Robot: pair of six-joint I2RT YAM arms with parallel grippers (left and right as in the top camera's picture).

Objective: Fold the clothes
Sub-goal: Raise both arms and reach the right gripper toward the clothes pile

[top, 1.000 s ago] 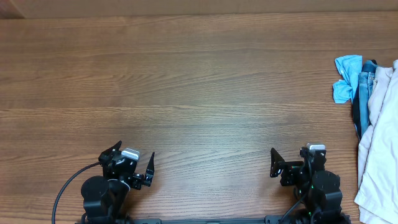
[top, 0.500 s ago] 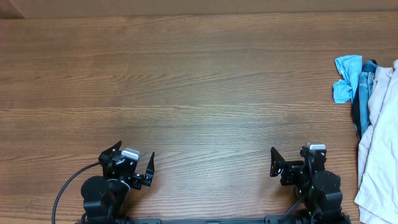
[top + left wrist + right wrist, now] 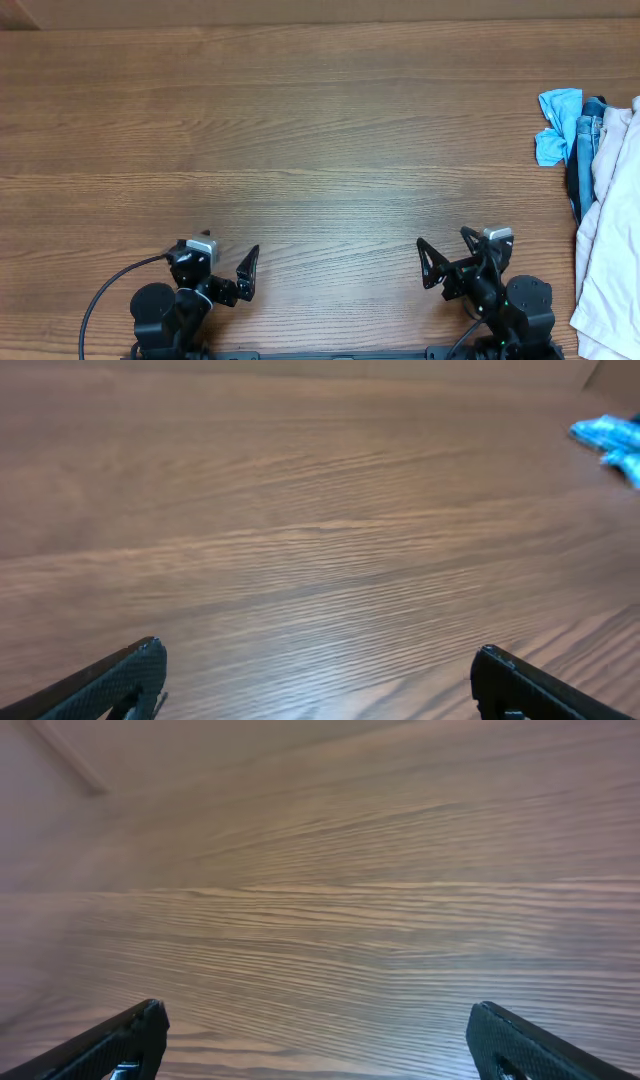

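The clothes [image 3: 606, 240], a pale beige garment of soft, wrinkled fabric, are lying along the right edge of the wooden table [image 3: 320, 130]. They are running from about the middle of that edge down to the near corner and partly passing out of the overhead view. A dark denim piece [image 3: 583, 150] is lying against their left side toward the far end, and a bright blue cloth [image 3: 556, 124] is bunching up against the left side of the denim. The same blue cloth is showing as a blurred patch at the far right of the left wrist view. The left gripper [image 3: 218, 262] is sitting at the near edge on the left, well apart from the clothes, with its jaws spread wide and nothing between them. In its wrist view the two black fingers [image 3: 122, 678] are poking up from the bottom corners, with only bare wood grain between them. A black cable [image 3: 100, 300] is curving out from the left gripper. The right gripper [image 3: 448, 256] is sitting at the near edge toward the right, near the clothes but not touching them, with bare table lying between. Its jaws are likewise standing wide apart and empty, and its fingers [image 3: 118, 1042] are framing bare wood in the right wrist view.
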